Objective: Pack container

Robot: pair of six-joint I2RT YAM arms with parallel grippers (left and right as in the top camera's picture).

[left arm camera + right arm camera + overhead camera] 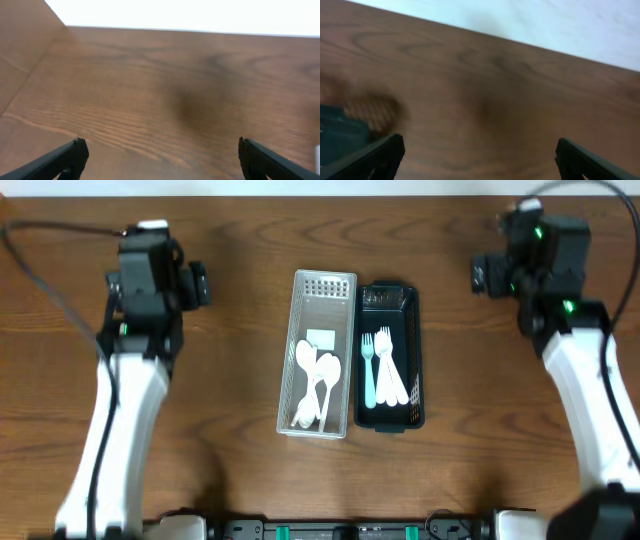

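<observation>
Black fingertips [70, 155] at bottom corners of left wrist view, spread wide: left pincer [160, 160] released, nothing between, only bare wooden desk [165, 90] below. Same in right wrist view: right pincer [480, 157] released, wide apart, empty, over desk; dark blurred tray edge at far left. Overhead: clear perforated bin [318, 285] at desk centre, holding white spoons [315, 380] and a small white tag. Black tray [388, 302] touching its right side, holding teal fork [368, 370] and white forks [390, 370]. Left arm [145, 290] well left of the bins, right arm [540, 265] well right, both apart from the containers.
</observation>
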